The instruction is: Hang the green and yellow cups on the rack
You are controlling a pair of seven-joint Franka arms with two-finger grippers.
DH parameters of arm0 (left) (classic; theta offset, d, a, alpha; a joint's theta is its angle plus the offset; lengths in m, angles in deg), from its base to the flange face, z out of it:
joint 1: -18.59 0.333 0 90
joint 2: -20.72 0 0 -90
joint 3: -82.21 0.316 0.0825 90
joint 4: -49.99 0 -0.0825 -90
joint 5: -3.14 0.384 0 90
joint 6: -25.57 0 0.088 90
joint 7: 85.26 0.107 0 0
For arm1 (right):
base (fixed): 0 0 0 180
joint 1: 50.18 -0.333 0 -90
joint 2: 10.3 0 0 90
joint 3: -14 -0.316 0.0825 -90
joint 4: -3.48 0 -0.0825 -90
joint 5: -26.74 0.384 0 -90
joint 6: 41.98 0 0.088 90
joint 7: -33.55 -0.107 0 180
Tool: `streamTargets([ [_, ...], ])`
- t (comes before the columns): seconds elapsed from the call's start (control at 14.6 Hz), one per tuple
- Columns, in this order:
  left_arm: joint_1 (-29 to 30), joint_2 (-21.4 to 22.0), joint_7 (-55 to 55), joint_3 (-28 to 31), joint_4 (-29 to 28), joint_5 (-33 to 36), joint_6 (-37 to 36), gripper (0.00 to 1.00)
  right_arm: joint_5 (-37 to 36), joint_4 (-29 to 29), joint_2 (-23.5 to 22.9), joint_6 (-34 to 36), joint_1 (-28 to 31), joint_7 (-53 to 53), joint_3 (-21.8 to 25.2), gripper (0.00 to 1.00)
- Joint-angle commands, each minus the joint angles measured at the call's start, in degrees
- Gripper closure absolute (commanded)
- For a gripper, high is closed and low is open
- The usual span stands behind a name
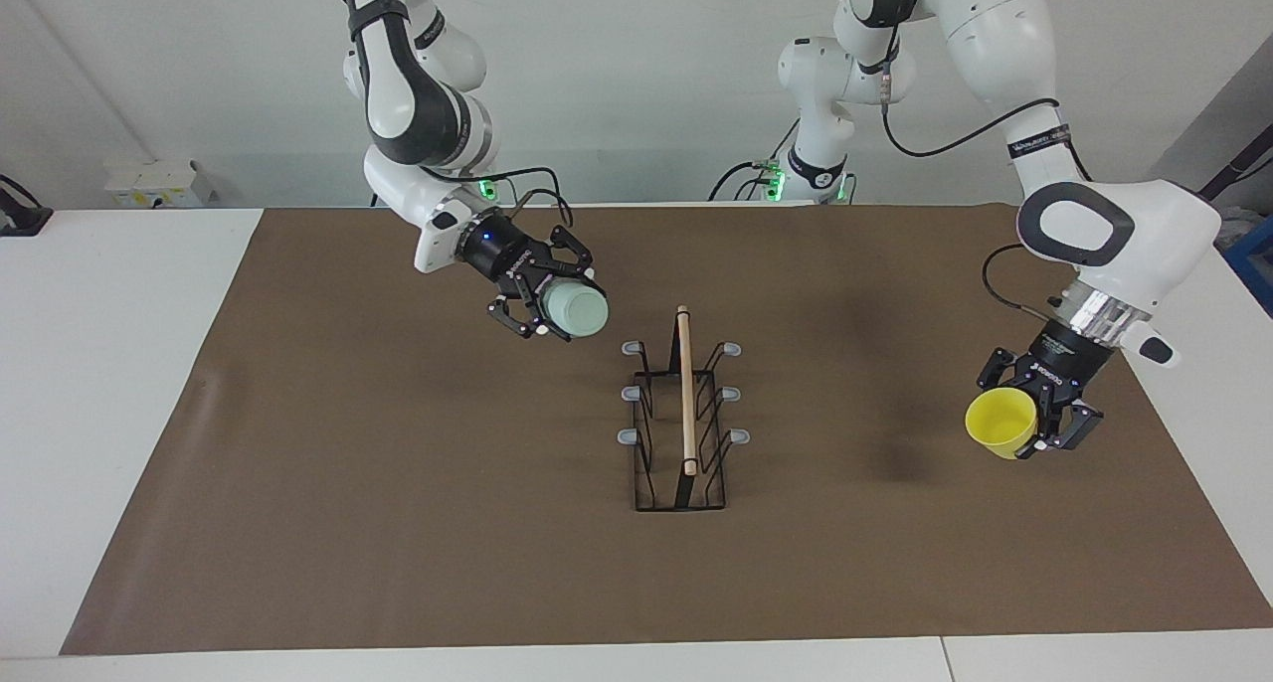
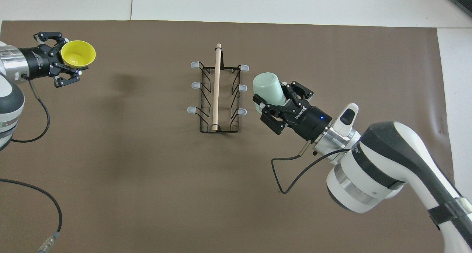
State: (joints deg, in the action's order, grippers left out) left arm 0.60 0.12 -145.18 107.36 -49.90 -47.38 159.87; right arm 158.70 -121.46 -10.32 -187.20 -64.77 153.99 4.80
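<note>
From my station I see the desk [image 1: 119, 384], white at its edges, with a brown mat [image 1: 398, 523] covering most of its top. The rack [image 1: 682, 419] stands upright at the middle of the mat, its wooden rod [image 2: 217, 87] running lengthwise along the top and grey-tipped prongs sticking out on both sides; every prong is bare. The right gripper [image 1: 545, 296] hangs in the air over the mat at the right arm's side of the rack, beside the rack's middle, jaws closed onto the green cup [image 1: 575, 310]. That cup is tipped on its side with its closed bottom aimed toward the rack; in the overhead view the green cup [image 2: 268, 88] sits just beside the prongs, and I cannot tell whether it touches one. The left gripper [image 1: 1042, 416] is up over the mat toward the left arm's end of the desk, well apart from the rack, jaws clamped onto the yellow cup [image 1: 1001, 422]. In the overhead view the yellow cup [image 2: 78, 54] shows its open mouth, tilted toward the rack, held out ahead of the left gripper [image 2: 59, 63].
</note>
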Motion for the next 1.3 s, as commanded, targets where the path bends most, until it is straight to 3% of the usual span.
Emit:
streamTargets([
  [0.0,-1.4,-0.1,-1.7,0.4,0.6,1.7,0.8,1.00,9.9,0.3,-3.0,1.4,-1.7,9.9,-0.2,1.00],
  [0.27,-2.4,1.5,-1.7,0.3,0.3,4.6,0.5,1.00,13.0,0.6,-4.6,3.7,-1.8,14.9,-0.2,1.00],
  [0.48,-2.9,2.8,-1.7,-0.6,0.7,5.8,0.5,1.00,19.1,1.7,-6.8,5.0,-2.9,20.9,-0.2,1.00],
  [1.02,-1.9,9.3,-1.7,-12.0,0.1,29.5,-0.6,1.00,19.6,1.8,-8.7,4.6,-5.5,22.6,-0.1,1.00],
  [1.23,-1.6,11.2,-2.0,-16.4,0.1,38.0,-2.5,1.00,19.8,2.4,-11.7,6.3,-5.5,26.8,-0.1,1.00],
])
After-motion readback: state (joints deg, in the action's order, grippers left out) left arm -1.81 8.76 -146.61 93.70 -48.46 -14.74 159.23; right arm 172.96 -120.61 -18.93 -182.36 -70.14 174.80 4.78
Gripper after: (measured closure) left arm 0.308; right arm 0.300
